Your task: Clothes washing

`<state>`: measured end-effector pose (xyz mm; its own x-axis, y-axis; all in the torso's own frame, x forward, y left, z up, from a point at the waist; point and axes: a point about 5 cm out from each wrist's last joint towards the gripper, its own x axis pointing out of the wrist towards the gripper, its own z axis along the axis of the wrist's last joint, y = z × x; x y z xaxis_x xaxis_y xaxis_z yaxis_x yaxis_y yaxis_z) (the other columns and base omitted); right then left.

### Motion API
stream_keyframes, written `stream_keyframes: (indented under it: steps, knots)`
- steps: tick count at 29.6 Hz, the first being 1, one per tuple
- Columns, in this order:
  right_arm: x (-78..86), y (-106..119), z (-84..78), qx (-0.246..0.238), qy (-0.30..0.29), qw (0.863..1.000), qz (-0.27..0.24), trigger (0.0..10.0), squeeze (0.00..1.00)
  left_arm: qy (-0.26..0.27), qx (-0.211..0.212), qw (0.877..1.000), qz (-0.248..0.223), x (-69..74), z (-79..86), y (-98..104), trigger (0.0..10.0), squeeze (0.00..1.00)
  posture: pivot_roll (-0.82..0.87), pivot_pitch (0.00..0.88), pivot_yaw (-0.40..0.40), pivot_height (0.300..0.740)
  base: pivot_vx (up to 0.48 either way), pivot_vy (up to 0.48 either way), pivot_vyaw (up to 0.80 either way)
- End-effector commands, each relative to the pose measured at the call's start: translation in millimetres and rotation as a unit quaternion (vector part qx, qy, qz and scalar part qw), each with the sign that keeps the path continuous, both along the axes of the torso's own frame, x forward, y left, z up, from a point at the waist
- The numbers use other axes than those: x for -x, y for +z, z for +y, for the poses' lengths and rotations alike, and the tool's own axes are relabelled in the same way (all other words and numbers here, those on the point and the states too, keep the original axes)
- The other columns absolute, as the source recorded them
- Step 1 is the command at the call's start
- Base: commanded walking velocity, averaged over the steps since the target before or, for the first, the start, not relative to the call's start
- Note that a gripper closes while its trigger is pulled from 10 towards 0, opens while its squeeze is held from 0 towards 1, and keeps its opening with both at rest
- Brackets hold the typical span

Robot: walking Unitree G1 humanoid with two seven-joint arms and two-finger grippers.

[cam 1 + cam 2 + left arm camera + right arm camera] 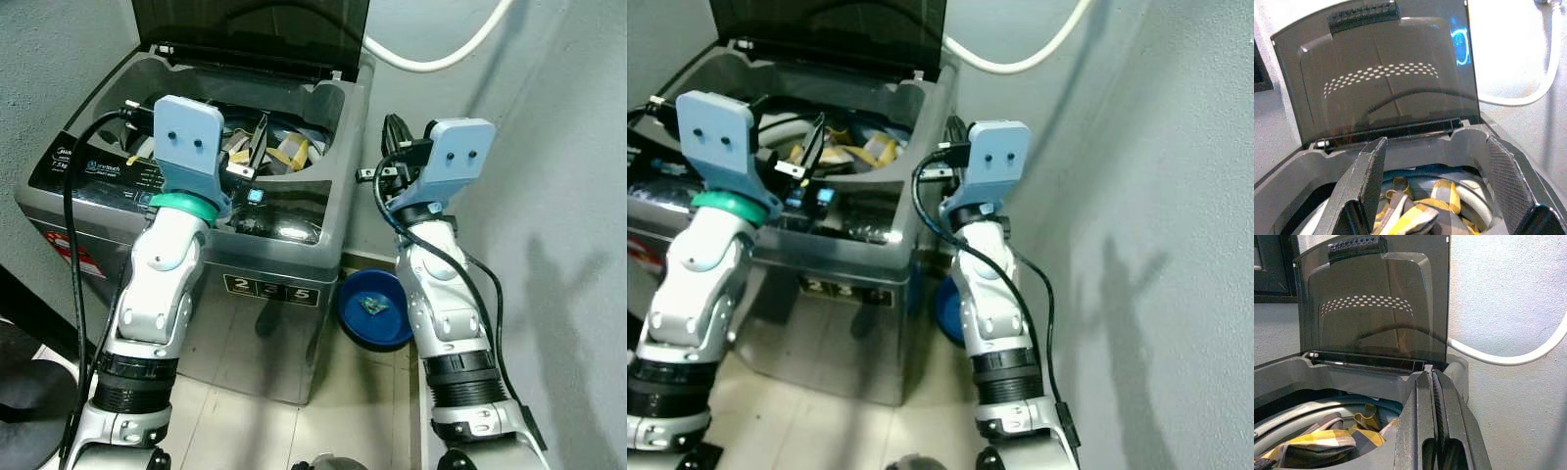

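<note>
While spread open, left hand [1432, 188] above clothes [1415, 213] (washer [294, 245] drum); right hand [1433, 431] closed.

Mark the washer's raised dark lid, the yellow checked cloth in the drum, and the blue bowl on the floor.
Dark translucent lid [1386, 83], left wrist view, middle of panel.
Yellow checked cloth [1312, 440], right wrist view, top fold.
Blue round bowl [355, 318], left eye view, inner left side.

One top-loading washing machine [284, 255], one raised lid [250, 34] and one white hose [441, 59]. One blue basin [377, 308] on the floor. Two robot grippers: the left gripper [1435, 191] and the right gripper [1433, 431].
</note>
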<state>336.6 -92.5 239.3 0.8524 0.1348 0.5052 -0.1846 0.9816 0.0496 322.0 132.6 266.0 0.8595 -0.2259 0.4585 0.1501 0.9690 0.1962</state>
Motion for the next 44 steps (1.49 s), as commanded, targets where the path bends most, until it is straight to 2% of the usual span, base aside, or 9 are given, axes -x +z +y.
stream_keyframes:
  steps: [1, 7, 20, 44]
  knots:
    - [1.7, 4.8, 2.9, -0.001, 0.003, 1.000, -0.012, 10.0, 0.00, 0.004, -0.002, 1.000, 0.000, -1.1, -0.3, -1.0, 10.0, 0.00, 0.03, 0.000, 0.003, 0.740, 0.000, 0.000, 0.00]
    - [3.0, 3.4, 0.2, 0.005, -0.003, 1.000, -0.009, 10.0, 0.00, 0.010, 0.004, 1.000, 0.001, -1.3, 1.3, -2.0, 10.0, 0.00, 0.01, 0.000, -0.008, 0.740, 0.000, 0.000, 0.00]
    - [2.4, 1.7, -5.4, 0.006, -0.017, 1.000, -0.008, 10.0, 0.00, 0.002, 0.004, 1.000, 0.002, -4.0, -2.2, -1.5, 10.0, 0.00, 0.00, 0.000, 0.022, 0.740, 0.000, 0.000, 0.00]
    - [2.7, 0.2, -4.8, 0.021, -0.016, 1.000, -0.007, 10.0, 0.00, 0.002, 0.006, 1.000, -0.002, -6.0, -4.8, -0.9, 10.0, 0.00, 0.00, 0.000, 0.014, 0.740, -0.368, 0.000, 0.00]
